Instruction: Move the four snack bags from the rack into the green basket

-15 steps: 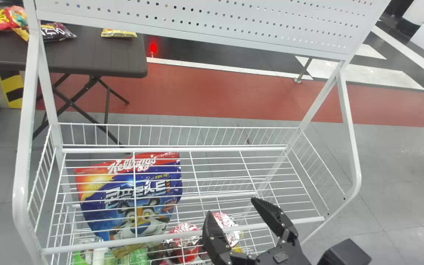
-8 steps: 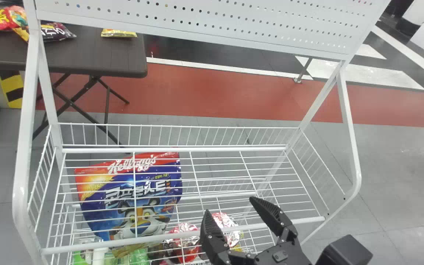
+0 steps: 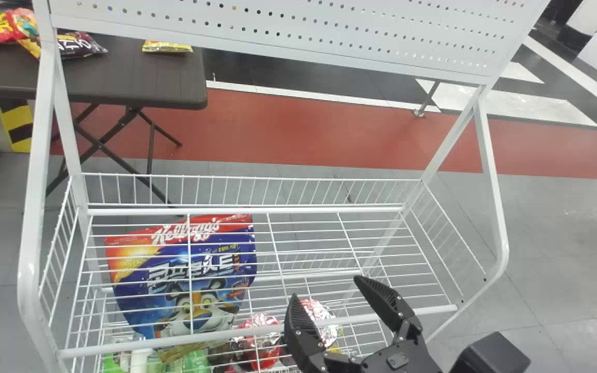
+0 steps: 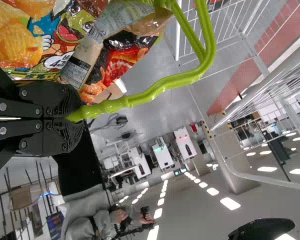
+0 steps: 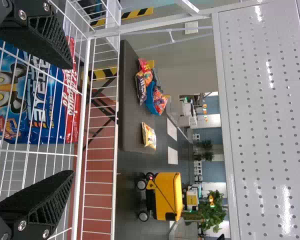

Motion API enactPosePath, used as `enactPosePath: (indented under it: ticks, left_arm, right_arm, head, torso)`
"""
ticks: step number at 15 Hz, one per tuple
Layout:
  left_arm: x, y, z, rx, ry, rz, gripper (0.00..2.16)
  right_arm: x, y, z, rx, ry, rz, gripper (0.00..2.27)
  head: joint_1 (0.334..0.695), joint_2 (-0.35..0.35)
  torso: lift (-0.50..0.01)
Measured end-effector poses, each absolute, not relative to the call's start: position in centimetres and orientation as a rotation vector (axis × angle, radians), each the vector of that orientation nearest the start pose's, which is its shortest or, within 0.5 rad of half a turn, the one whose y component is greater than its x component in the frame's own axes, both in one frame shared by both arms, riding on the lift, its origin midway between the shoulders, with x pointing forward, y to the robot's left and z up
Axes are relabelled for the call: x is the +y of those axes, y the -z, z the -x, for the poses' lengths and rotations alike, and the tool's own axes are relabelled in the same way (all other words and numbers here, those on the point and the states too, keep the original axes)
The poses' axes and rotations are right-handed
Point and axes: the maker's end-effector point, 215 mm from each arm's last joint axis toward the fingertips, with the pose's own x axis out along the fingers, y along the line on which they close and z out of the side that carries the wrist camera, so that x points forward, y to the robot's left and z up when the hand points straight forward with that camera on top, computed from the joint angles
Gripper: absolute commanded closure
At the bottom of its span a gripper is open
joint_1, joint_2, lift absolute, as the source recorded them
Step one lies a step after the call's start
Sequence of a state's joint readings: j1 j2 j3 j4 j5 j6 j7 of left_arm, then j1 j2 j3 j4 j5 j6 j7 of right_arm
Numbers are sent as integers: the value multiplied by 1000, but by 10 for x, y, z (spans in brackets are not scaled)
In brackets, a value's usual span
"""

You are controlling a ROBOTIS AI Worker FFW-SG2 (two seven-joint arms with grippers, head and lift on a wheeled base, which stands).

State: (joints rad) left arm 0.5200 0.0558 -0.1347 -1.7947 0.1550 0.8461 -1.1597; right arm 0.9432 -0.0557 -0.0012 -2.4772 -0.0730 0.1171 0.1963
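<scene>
Right tool [image 3: 325, 286] open, left tool [image 4: 80, 119] gripping basket [image 4: 162, 84]

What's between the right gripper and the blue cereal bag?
The rack's wire shelf: in the head view, its white wires cross in front of the bag, and the right gripper is this side of them.
</scene>
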Motion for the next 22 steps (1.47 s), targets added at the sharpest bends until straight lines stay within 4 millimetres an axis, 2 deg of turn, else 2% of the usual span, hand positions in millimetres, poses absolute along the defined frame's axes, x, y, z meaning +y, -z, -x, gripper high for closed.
enactPosePath:
  ticks: [17, 20, 21, 22]
  left_arm:
    - [-23, 518, -163, 980, 1202, 761, 1997]
    - [-22, 518, -163, 977, 1202, 763, 1997]
    - [-22, 517, -164, 975, 1202, 765, 1997]
    - [-21, 517, -164, 970, 1201, 769, 1997]
  right_arm:
    - [-183, 303, -326, 146, -234, -44, 63]
    - [-201, 323, -324, 178, -205, -36, 60]
    - [-210, 336, -322, 202, -190, -33, 63]
    - [-224, 358, -317, 242, -170, -27, 60]
  head:
    - [695, -350]
    - [695, -350]
    - [695, -350]
    - [695, -350]
  torso:
    - [0]
    - [0]
    - [0]
    - [0]
